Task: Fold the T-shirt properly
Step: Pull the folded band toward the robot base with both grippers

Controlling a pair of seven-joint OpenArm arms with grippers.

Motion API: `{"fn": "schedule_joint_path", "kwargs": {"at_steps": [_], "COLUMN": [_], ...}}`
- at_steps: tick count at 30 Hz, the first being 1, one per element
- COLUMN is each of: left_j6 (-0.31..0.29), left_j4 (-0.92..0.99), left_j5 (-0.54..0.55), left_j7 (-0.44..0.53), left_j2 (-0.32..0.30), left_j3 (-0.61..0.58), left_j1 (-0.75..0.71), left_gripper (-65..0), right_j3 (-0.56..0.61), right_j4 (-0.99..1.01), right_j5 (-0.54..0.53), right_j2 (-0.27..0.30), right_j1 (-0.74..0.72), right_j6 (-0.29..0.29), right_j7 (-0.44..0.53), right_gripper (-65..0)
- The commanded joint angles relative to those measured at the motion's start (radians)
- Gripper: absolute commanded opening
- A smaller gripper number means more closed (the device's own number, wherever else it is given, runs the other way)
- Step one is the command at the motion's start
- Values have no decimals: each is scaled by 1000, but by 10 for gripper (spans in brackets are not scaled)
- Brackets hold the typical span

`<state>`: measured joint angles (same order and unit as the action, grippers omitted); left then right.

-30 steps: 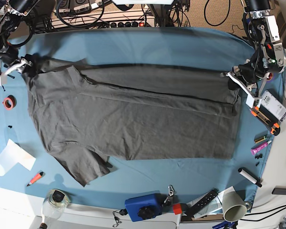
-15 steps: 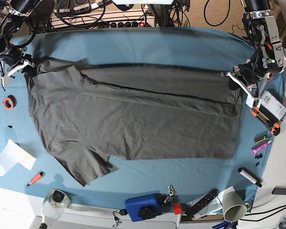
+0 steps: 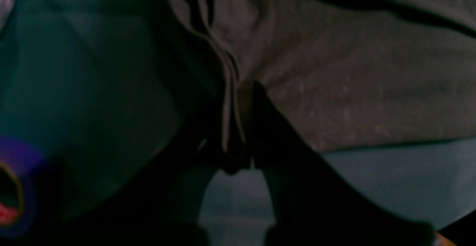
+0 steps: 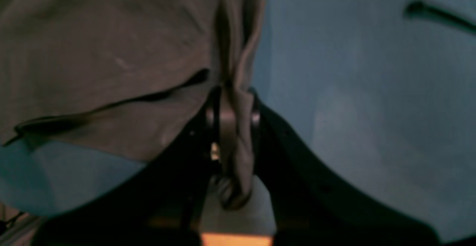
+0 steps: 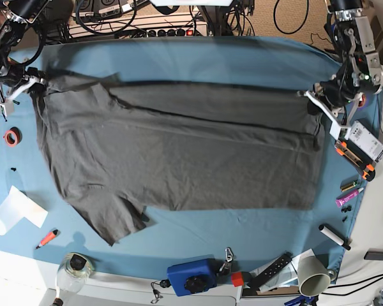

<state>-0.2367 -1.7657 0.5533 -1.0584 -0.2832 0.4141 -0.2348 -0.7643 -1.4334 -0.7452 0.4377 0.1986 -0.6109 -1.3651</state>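
"R hand (image 4: 236, 141) & L hand (image 3: 238, 153)?"

"Both clamped on opp. corners of charcoal T-shirt (image 5: 179, 166), spread half-folded on blue tablecloth (image 5: 198, 57)."

"Changed?"

"Just nudged toward robot side, R corner now pinched too. Prob. ready to lift & fold w/ both, approx. mid-task."

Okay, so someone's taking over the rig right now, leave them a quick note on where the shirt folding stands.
Left gripper: closed on the T-shirt at its upper corner on the base view's right.
Right gripper: closed on the T-shirt at the opposite upper corner, on that view's left.
Shirt: spread on the blue cloth, wrinkled, with one sleeve sticking out at the lower left of the base view.
Done: a band along the upper edge looks folded over; both corners gripped.
Left: the rest of the folding, including that sleeve, then likely smoothing and letting go.
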Motion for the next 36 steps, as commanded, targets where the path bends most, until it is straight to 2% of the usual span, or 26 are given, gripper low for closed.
{"fn": "schedule_joint_path", "kwargs": {"at_steps": [1, 8, 15, 20, 35, 36], "left_j6": [6, 5, 6, 6, 6, 6], "left_j4": [-22, -89, -132, -167, -169, -169], "left_j5": [-25, 17, 16, 16, 16, 16], "left_j7": [-19, -19, -34, -34, 4, 12], "left_j2": [-16, -16, -16, -16, -16, -16], "left_j3": [18, 76, 80, 80, 80, 80], "left_j1": [-14, -121, -207, -250, -266, -266], "left_gripper": [-650, -650, -650, -650, -650, -638], "right_j3": [-21, -63, -63, -63, -63, -63], "right_j4": [-26, -39, -39, -39, -39, -39], "right_j5": [20, 29, 87, 92, 54, 45], "right_j2": [25, 26, 26, 37, 47, 47], "right_j1": [1, 5, 7, 7, 17, 17], "right_j6": [3, 3, 3, 3, 5, 5], "right_j7": [-19, -31, -31, -31, -31, -31], "right_gripper": [-650, -650, -650, -650, -650, -631]}}
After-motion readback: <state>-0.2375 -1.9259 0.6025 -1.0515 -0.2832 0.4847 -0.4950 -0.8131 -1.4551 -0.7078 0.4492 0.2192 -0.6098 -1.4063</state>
